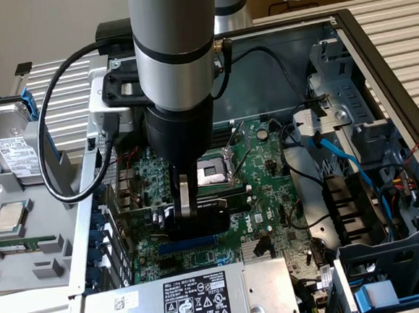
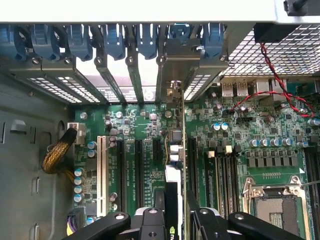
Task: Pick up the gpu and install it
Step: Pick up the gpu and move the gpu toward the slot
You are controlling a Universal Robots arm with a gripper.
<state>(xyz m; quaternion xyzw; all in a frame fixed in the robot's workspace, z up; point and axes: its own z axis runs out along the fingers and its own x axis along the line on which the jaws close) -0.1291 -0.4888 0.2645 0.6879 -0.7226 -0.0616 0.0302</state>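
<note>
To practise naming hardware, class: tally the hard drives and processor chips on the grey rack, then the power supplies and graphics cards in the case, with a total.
hard drive: 1
processor chip: 1
power supply: 1
graphics card: 1
Total: 4

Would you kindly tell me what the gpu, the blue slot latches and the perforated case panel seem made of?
gpu: matte green laminate board with small components; its black block may be plastic or painted metal.
blue slot latches: likely moulded plastic, slightly glossy.
perforated case panel: bare grey sheet metal, punched holes.
</note>
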